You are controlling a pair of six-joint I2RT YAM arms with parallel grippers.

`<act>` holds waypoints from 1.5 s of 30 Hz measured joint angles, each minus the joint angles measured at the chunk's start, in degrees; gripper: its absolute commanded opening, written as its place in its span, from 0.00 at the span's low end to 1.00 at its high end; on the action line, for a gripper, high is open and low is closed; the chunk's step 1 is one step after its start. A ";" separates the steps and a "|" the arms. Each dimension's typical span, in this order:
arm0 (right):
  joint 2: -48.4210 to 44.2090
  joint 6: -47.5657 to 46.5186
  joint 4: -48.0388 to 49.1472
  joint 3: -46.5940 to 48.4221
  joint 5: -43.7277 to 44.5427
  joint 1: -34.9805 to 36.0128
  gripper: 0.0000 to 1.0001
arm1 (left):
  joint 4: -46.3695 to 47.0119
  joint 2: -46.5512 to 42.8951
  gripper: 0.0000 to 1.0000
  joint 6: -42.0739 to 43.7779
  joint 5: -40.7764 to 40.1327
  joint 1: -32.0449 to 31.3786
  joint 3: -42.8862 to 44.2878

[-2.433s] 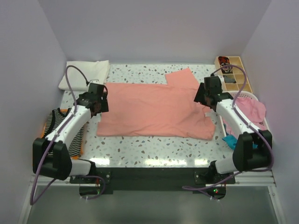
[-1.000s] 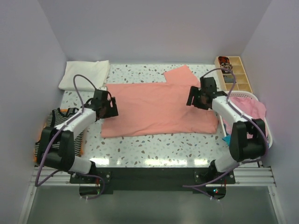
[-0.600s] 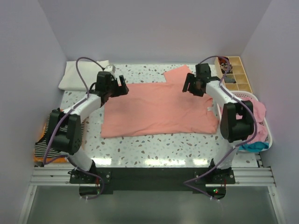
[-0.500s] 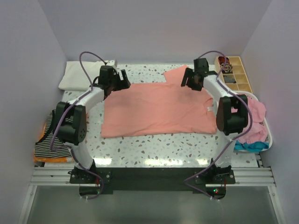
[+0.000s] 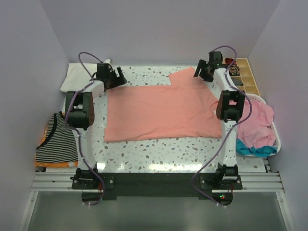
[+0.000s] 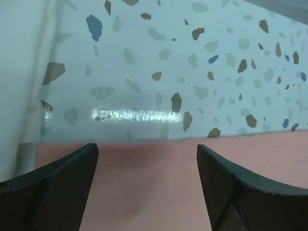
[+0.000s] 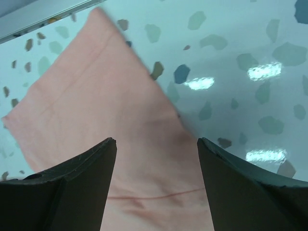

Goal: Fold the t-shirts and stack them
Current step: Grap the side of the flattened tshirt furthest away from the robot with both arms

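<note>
Salmon t-shirt (image 5: 161,109) is lying flat in the middle of the surface (image 5: 159,150), long axis running 9 to 3 o'clock, with one sleeve poking out toward 1 o'clock. I can't really tell which end the collar is on. The left hand (image 5: 118,78) is over the shirt's 10 o'clock corner and the right hand (image 5: 198,73) is over that sleeve. Both have their fingers spread wide with nothing between them. My guess is they're lined up to pinch the far edge and fold it toward 6 o'clock. A striped tee (image 5: 57,142) sits off at 8 o'clock.
</note>
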 measured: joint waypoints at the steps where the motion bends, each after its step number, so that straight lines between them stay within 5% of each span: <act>1: 1.70 -0.15 -0.37 1.64 -0.04 -0.50 0.74 | -0.22 0.72 0.88 0.20 0.35 0.42 0.00; 16: 10.01 -0.28 1.64 12.94 -5.51 -2.14 0.80 | -0.35 1.75 0.89 3.41 1.11 1.62 -0.61; 25: 12.81 0.28 2.84 16.63 -10.95 -2.51 0.78 | -0.31 -5.29 0.88 3.63 -3.58 1.73 -10.38; 39: 13.70 2.97 1.55 16.76 -16.44 -2.38 0.43 | -2.34 -6.38 0.86 4.50 -5.14 1.77 -11.19; 45: 13.77 2.97 -1.09 16.52 -17.51 -1.79 0.03 | -3.17 -5.14 0.77 4.55 -3.91 1.81 -9.20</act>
